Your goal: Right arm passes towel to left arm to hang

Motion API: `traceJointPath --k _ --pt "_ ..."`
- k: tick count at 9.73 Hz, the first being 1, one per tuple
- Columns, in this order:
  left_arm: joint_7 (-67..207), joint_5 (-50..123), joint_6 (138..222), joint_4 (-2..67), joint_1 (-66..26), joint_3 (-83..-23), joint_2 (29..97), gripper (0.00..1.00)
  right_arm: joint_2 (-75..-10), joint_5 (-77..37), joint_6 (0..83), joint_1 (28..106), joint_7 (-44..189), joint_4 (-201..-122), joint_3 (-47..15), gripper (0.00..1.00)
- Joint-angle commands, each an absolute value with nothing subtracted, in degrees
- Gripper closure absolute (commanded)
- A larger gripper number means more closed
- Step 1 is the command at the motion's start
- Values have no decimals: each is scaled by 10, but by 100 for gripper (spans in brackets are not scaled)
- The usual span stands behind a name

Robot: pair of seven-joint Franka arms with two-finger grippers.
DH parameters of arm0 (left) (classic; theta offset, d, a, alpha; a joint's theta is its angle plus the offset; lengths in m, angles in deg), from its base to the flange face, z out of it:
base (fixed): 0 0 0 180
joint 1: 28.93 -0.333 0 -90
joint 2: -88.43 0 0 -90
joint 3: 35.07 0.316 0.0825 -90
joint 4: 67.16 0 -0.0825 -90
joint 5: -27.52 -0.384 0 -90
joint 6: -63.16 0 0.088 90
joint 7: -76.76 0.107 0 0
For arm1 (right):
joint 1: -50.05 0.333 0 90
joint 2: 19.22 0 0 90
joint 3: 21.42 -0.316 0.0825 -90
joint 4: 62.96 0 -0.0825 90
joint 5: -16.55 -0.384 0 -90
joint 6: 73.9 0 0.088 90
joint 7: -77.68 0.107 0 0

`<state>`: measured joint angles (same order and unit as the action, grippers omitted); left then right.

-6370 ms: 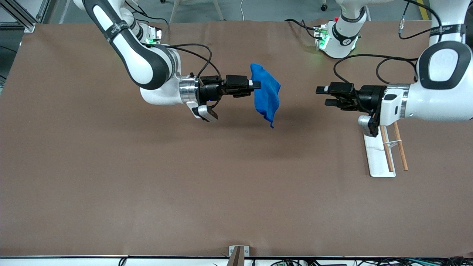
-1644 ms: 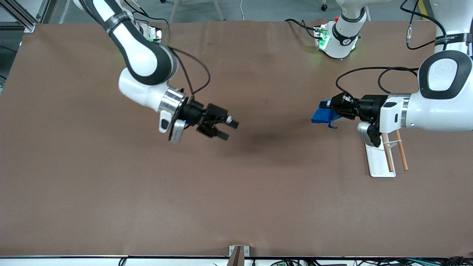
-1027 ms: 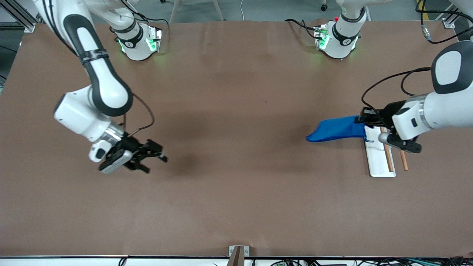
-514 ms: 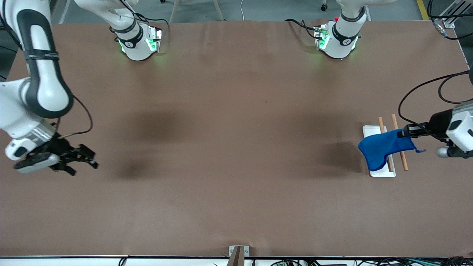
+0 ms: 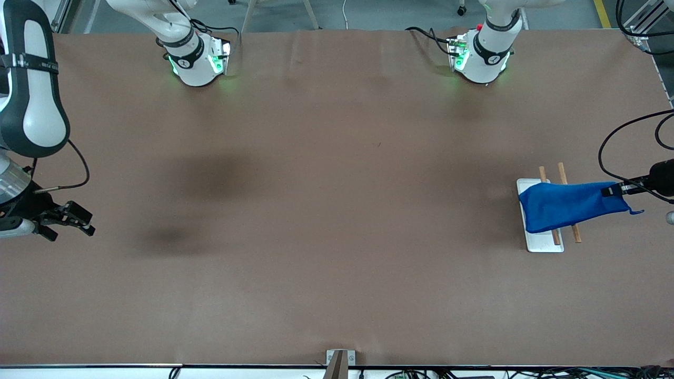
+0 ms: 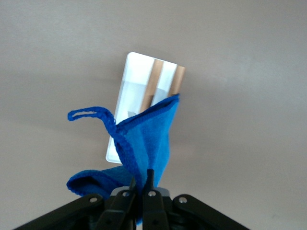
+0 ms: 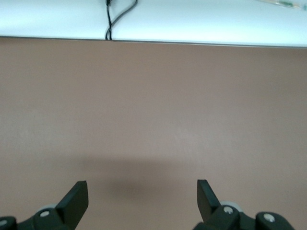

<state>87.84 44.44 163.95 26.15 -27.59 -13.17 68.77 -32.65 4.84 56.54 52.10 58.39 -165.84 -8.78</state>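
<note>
Hanging over the brown desk (image 5: 326, 237) at the right arm's end, the right gripper (image 5: 73, 220) is seen with its fingers (image 7: 76, 199) spread wide apart and nothing held between them. Only bare desk surface and a pale strip along its edge are shown in the right wrist view. The right arm (image 5: 29, 95) is drawing away, well apart from everything else.

Both arm bases are seen along the farther edge of the desk, each lit green.

Toward the left arm's end, a white tray (image 5: 542, 243) is laid flat on the desk, with two wooden rods (image 5: 575, 231) running along it. The towel (image 5: 566, 205) is draped across both rods and the tray, stretched out from the tray toward the left gripper (image 5: 613, 190). One end of the cloth is pinched between the left gripper's fingers (image 6: 152, 201), which are closed tightly on it, as is confirmed in the left wrist view. A small loop (image 6: 88, 113) is seen sticking out from the towel's corner near the grip. Most of the left arm is cut off by the picture edge.
</note>
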Motion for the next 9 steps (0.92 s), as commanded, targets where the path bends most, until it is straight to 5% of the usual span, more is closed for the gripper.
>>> traceJointPath --k 1,2,3,4,9 --pt "884 436 1655 267 -273 -116 657 95 -295 133 447 525 718 -1621 -107 0" --pt "902 435 1655 260 -283 -113 655 63 -264 144 391 526 741 -1622 -106 0" --pt "933 424 1654 255 -286 -113 653 13 -233 159 343 526 820 -1622 -106 0" --pt "960 406 1653 252 -288 -113 660 0 -197 179 299 522 838 -1623 -105 0" --pt "1000 404 1649 240 -279 -152 708 0 -176 177 185 432 713 -1518 -138 0"
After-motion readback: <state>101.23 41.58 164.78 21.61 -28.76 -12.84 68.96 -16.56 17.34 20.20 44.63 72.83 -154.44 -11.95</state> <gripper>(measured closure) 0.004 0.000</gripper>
